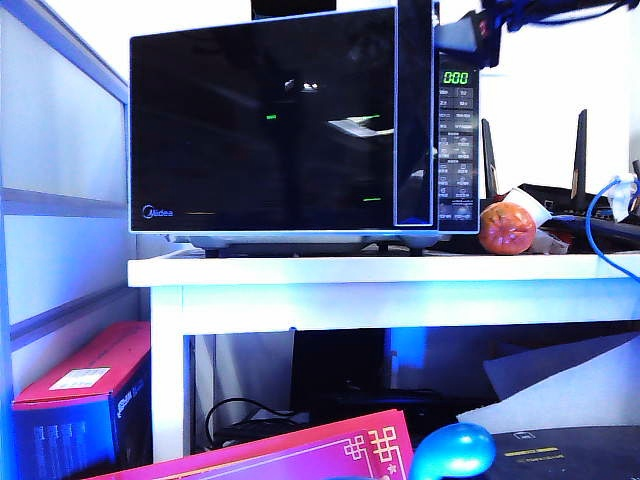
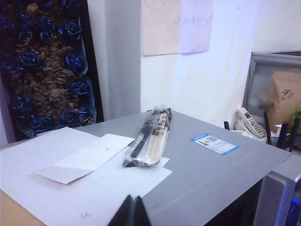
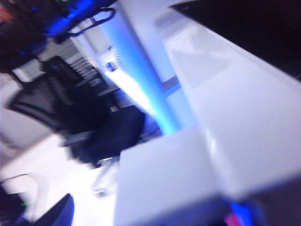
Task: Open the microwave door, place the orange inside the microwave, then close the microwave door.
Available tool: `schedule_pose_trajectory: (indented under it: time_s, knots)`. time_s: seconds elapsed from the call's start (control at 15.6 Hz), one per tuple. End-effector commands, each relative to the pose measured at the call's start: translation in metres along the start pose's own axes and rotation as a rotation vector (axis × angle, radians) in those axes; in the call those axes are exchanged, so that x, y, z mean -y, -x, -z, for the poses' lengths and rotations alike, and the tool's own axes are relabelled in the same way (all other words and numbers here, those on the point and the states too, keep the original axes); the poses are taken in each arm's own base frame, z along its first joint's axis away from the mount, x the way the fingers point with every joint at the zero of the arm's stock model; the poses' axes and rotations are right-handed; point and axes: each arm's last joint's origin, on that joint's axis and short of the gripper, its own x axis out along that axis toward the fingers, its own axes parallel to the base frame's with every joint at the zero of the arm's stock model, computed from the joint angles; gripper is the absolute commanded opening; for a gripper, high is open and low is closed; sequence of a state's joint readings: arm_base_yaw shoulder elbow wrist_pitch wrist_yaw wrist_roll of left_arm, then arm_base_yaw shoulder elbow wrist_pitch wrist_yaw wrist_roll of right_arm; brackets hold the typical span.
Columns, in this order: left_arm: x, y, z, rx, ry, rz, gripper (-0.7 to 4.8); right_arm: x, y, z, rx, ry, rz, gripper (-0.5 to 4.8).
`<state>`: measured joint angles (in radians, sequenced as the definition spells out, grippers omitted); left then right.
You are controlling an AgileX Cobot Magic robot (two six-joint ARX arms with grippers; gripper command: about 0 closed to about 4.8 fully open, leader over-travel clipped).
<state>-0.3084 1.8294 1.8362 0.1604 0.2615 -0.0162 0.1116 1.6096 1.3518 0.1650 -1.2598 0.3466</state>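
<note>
The microwave (image 1: 300, 125) stands on a white table (image 1: 380, 272), and the microwave door (image 1: 265, 120) is slightly open. The orange (image 1: 507, 229) lies on the same table, just beside the microwave's button panel. Under the table there is a red box (image 1: 85, 395) and dark cables.

The right gripper (image 1: 470, 35) is up at the microwave's top corner, above the green display (image 1: 456, 77); the blurred right wrist view shows a dark finger at the bottom left, so it looks open.

The left gripper (image 2: 131, 213) is closed and empty, over a grey surface (image 2: 211, 174) with white paper sheets (image 2: 70, 183) and a wrapped packet (image 2: 150, 139), near a white wall.
</note>
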Motion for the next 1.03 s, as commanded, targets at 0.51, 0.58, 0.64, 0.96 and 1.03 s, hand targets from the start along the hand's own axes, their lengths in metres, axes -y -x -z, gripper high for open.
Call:
schedule_pose_trajectory:
  time_s: [0.51,0.58,0.64,0.96,1.03]
  knots:
    - [0.001,-0.001,-0.006,0.059,0.01,0.012,-0.05,-0.037,0.003,-0.026,-0.014,0.192,-0.171,3.23]
    - [0.0,-0.003,-0.004,0.069,0.009,0.012,-0.05,-0.037,0.002,-0.026,-0.014,0.192,-0.171,3.23]
    - [-0.001,-0.007,0.002,0.07,0.026,0.013,-0.05,-0.037,0.002,-0.026,-0.014,0.193,-0.172,3.23]
    - [-0.006,-0.024,0.03,0.069,0.03,0.016,-0.05,-0.039,-0.002,-0.025,-0.02,0.193,-0.188,3.23]
    - [-0.006,-0.024,0.029,0.081,0.029,0.016,-0.05,-0.039,-0.002,-0.025,-0.021,0.193,-0.19,3.23]
